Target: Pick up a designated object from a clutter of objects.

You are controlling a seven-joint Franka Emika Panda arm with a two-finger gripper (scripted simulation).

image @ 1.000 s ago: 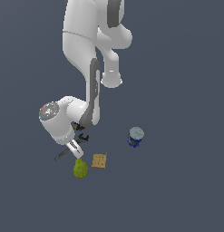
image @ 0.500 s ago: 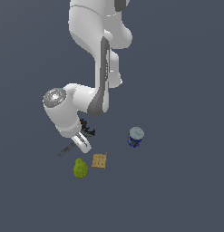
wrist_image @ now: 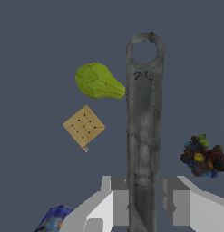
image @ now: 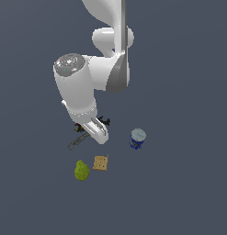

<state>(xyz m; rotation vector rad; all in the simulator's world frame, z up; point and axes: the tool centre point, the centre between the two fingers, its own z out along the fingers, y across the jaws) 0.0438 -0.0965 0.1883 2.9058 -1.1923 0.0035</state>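
The long grey wrench (wrist_image: 143, 136) runs lengthwise between my fingers, its ring end pointing away from them. My gripper (wrist_image: 144, 199) is shut on the wrench near its head end. In the exterior view my gripper (image: 89, 133) hangs below the big white wrist, and the wrench handle (image: 76, 142) sticks out toward that view's lower left, off the floor. The yellow-green pear (wrist_image: 99, 82) and tan square block (wrist_image: 84, 126) lie below on one side of the wrench. The dark multicoloured lump (wrist_image: 204, 156) lies on the other side.
The pear (image: 81, 170) and the block (image: 100, 162) lie side by side on the floor in the exterior view. The blue can with a whitish top (image: 137, 138) stands at that view's right; its edge shows in the wrist view (wrist_image: 52, 218).
The arm has risen and swung toward the exterior view's right. The wrench has gone up with the gripper, away from the pear and block.
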